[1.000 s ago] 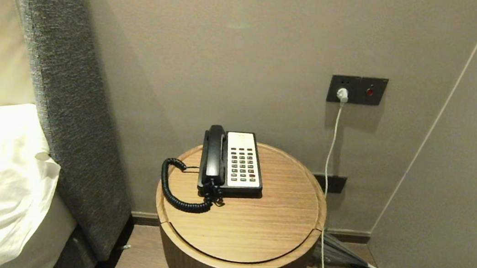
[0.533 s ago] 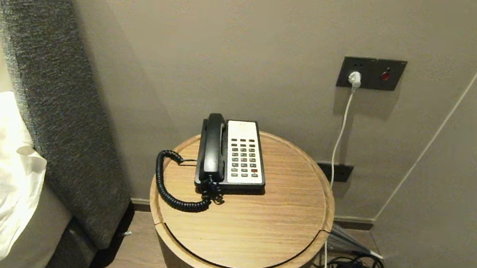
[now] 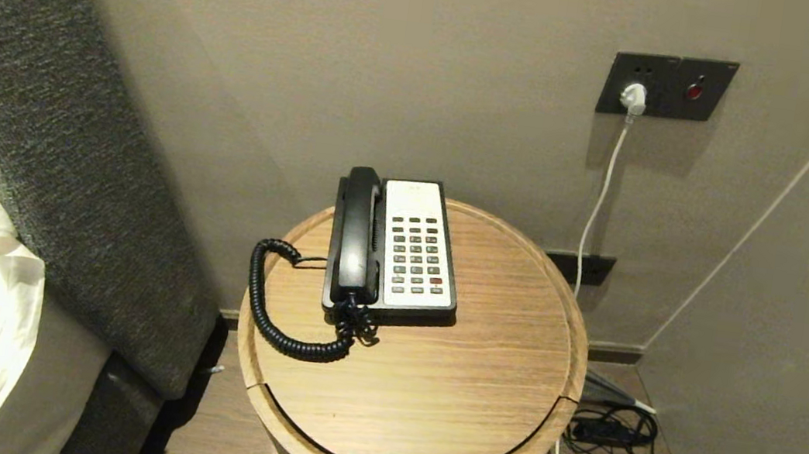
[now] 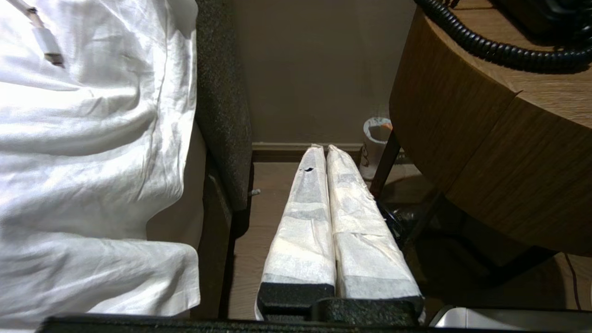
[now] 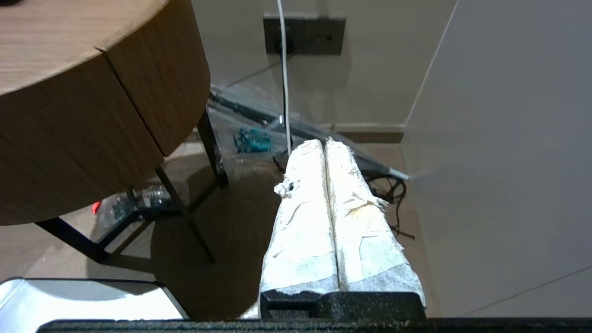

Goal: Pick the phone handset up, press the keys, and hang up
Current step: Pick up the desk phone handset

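Phone handset rests in its cradle on the round tabletop. Left tool and right tool hang low beside it, fingers pressed together, holding nothing.

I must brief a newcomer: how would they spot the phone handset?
Find the round wooden bedside table by the wall. On it sits a phone base with a white keypad; the phone handset is the long black receiver cradled along its left side, coiled cord trailing.
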